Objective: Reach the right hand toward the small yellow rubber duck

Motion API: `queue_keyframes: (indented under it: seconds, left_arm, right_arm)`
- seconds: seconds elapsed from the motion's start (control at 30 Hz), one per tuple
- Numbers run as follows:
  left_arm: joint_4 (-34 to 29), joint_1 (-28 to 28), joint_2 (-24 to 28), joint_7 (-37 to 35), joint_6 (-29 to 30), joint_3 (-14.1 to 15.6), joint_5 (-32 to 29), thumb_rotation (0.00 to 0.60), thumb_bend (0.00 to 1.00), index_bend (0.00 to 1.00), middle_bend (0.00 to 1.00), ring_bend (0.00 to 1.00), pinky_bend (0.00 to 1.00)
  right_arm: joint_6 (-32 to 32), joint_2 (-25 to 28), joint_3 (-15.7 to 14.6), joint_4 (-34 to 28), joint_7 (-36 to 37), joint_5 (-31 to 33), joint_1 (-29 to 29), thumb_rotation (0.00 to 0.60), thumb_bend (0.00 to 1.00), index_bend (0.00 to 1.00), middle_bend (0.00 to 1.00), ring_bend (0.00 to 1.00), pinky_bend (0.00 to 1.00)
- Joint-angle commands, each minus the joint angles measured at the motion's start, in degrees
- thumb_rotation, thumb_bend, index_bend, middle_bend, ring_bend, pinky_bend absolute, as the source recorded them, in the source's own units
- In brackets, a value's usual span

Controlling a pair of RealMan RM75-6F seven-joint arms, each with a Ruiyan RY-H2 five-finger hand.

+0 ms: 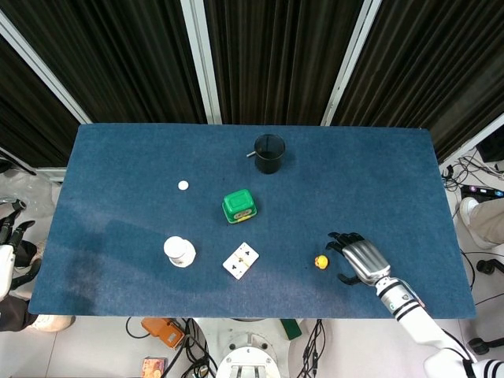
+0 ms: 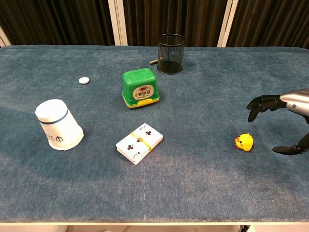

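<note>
— Since the whole move hangs on one direction, where does the duck [image 1: 320, 262] lie from the right hand [image 1: 358, 257]?

— Just beside it, on the hand's inner side, toward the card deck [image 1: 241, 261]. From the head camera the fingers [image 1: 337, 240] point at the duck and stop a little short; nothing touches. From the chest camera the duck [image 2: 244, 142] sits on the desk [image 2: 203, 116] between the dark fingers [image 2: 260, 102] above and behind it and the thumb tip nearer the front edge, with open cloth on both sides.

— Are the fingers wide or narrow?

— Wide. They are spread apart and hold nothing.

— Where is the duck, taking the deck as your mark?

— To the right of the deck, well apart from it, at about the same depth on the desk. The green box [image 1: 239, 206] and the wire cup [image 1: 269, 153] lie farther back, out of the path.

— Does the duck have a long axis?

— Too small to tell; it reads as a round lump.

— Which hand is nearer?

— The right, by far. The left hand [image 1: 9, 253] hangs off the desk's left edge, past the white cup [image 1: 179, 251]; I cannot tell how its fingers are set.

— So what's left?

— I judge a short slide toward the deck would bring the fingers around the duck.
</note>
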Motion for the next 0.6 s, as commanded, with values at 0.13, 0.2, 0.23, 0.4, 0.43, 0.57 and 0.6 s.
queue_keyframes:
  seconds: [0.13,0.2,0.23,0.4,0.43,0.57,0.6]
  left_arm:
    - [0.0,0.0,0.1,-0.1,0.0,0.0,-0.1,0.6,0.3,0.17,0.01,0.06,0.17]
    - [0.0,0.0,0.1,-0.1,0.0,0.0,-0.1,0.6,0.3,0.17,0.01,0.06,0.17]
    - [0.0,0.0,0.1,-0.1,0.0,0.0,-0.2,0.6,0.3,0.17,0.01,0.06,0.17]
    - [0.0,0.0,0.2,0.0,-0.2,0.0,-0.2,0.6,0.3,0.17,0.01,0.06,0.17]
    - [0.0,0.0,0.2,0.0,-0.2,0.0,-0.2,0.6,0.3,0.17,0.01,0.06,0.17]
    - [0.1,-0.1,0.2,0.0,-0.2,-0.1,-0.3,0.6,0.3,0.17,0.01,0.06,0.17]
    - [0.1,-0.1,0.2,0.0,-0.3,-0.1,-0.3,0.6,0.3,0.17,0.01,0.06,0.17]
  right_arm:
    - [-1.9,-2.4,0.3,3.1,1.5,1.5,1.9,0.6,0.36,0.41,0.21,0.24,0.25]
    - [-2.4,-3.0,0.2,3.9,2.1,1.7,2.4,0.6,0.36,0.42,0.21,0.24,0.25]
    - [-2.6,-3.2,0.2,4.3,2.2,1.8,2.6,0.6,0.36,0.42,0.21,0.24,0.25]
    - [-3.2,-4.0,-0.1,5.2,2.9,2.1,3.6,0.6,0.36,0.44,0.21,0.24,0.25]
    - [-3.3,-4.1,-0.2,5.3,3.0,2.1,3.7,0.6,0.36,0.45,0.21,0.24,0.25]
    - [-3.7,-4.5,-0.4,5.7,3.1,2.3,4.4,0.6,0.37,0.46,0.21,0.24,0.25]
    - [-3.9,-4.7,-0.5,5.8,3.1,2.4,4.6,0.6,0.37,0.47,0.21,0.24,0.25]
